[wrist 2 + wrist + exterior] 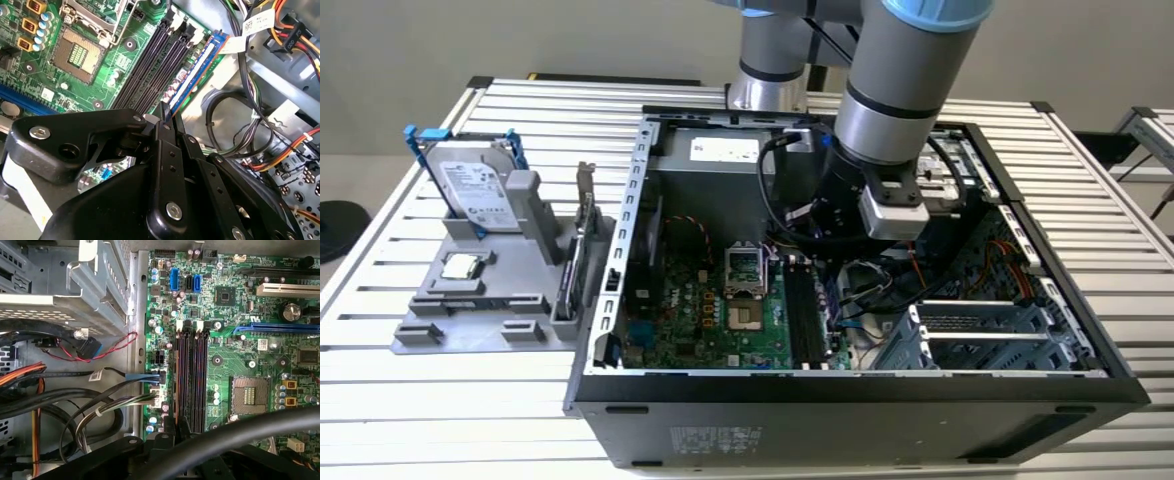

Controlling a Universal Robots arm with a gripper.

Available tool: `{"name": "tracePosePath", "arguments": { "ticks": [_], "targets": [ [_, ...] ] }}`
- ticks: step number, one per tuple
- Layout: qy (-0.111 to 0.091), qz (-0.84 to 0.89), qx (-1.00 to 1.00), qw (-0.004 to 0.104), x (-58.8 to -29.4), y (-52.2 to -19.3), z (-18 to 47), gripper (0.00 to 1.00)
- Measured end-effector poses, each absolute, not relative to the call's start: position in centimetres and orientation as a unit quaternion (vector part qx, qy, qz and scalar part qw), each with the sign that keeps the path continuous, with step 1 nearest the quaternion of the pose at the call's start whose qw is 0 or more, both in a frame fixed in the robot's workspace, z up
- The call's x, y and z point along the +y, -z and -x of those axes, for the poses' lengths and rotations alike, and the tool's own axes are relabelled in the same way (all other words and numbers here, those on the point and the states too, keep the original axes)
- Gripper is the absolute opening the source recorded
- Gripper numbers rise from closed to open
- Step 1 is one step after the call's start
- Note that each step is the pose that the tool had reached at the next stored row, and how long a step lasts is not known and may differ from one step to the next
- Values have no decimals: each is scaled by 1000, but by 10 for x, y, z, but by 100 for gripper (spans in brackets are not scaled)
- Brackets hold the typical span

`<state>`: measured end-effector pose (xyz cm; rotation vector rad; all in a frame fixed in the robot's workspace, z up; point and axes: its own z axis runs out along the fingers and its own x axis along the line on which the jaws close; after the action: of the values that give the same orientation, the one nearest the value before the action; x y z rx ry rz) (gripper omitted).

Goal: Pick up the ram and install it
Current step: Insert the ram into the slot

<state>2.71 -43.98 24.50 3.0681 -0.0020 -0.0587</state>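
Black claw (165,117) links crowd the second wrist view, the fingers closed on the near end of the ram (197,70), a thin blue stick held on edge and running lengthwise along the slots (150,65). It is held beside the outermost slot, on the side away from the socket (77,52), and is not seated. Holding it by one end leaves the rest free to line up with the slot. Beside the slots, opposite the socket, bundled cables (240,130) crowd close and could snag. In the exterior view the arm (894,100) reaches down into the case (854,385), which sits on the surface (454,420); a hard drive (474,185) stands in a grey holder well apart
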Motion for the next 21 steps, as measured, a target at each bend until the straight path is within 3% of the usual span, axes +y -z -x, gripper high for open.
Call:
{"name": "tracePosePath", "arguments": {
  "ticks": [21],
  "targets": [
    [19, -999, -1, 37, -447, -237, -27, 0]
  ]
}}
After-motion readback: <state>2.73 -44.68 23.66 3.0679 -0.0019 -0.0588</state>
